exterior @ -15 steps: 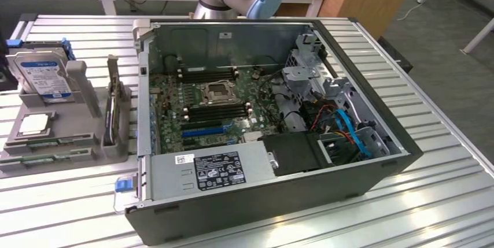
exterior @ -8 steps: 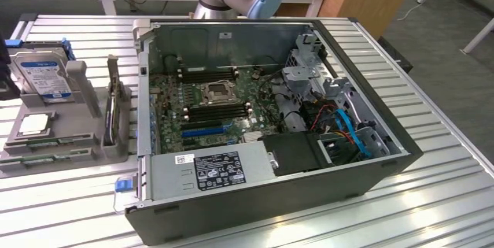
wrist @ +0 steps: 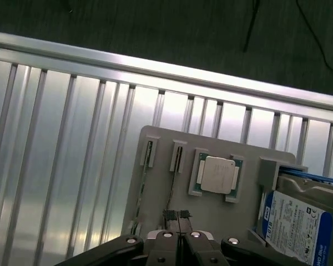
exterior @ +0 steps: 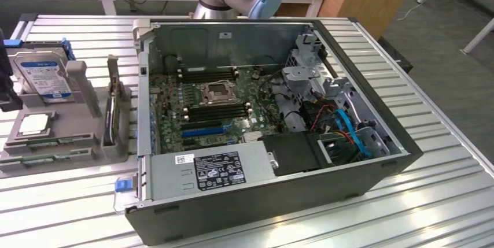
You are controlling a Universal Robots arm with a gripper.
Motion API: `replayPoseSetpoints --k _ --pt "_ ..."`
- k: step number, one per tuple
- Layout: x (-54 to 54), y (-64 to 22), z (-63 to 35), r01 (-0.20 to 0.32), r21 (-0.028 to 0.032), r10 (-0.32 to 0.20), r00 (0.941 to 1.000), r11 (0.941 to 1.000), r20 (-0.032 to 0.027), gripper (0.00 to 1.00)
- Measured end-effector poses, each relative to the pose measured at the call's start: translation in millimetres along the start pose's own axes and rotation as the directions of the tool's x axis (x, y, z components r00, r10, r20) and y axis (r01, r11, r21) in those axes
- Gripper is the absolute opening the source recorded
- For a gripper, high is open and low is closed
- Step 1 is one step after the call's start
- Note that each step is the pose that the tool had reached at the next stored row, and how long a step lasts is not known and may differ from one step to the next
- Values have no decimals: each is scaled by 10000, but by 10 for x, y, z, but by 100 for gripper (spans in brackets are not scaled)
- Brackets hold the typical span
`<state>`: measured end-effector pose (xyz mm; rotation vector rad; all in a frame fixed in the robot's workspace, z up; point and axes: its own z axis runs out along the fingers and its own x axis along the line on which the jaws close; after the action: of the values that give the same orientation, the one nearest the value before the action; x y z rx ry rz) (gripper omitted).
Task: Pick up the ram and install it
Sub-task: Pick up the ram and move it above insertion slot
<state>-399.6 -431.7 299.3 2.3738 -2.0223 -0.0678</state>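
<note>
**A:** Where's your tool right now?

**B:** My tool (wrist: 177, 219) hangs above the grey holder (exterior: 87, 95), looking down at a slant across it. The two fingers are clenched together, pad against pad, with nothing between them.

**A:** And the ram?

**B:** The ram (exterior: 115, 109) stands on its long edge in a narrow slot of that holder, on the side nearest the exterior camera. It isn't picked up and it isn't installed.

**A:** What else sits in the holder?

**B:** A blue-labelled hard drive (exterior: 43, 77) stands upright at the far end from the exterior camera. A square silver processor chip (exterior: 34, 124) lies flat in its pocket just beside the drive.

**A:** And the case?

**B:** It lies on its side on the ribbed metal counter (exterior: 448, 213), open at the top, to the exterior view's right of the holder. The motherboard (exterior: 231, 126) faces up, with dark memory slots (exterior: 220, 111) either side of the processor socket.
</note>
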Motion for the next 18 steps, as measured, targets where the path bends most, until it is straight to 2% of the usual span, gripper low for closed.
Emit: replayPoseSetpoints --k 9,18 --pt "111 7 165 132 1 -132 9999 9999 -5 11" --pt "166 9 326 178 -1 -178 9998 9998 -7 11"
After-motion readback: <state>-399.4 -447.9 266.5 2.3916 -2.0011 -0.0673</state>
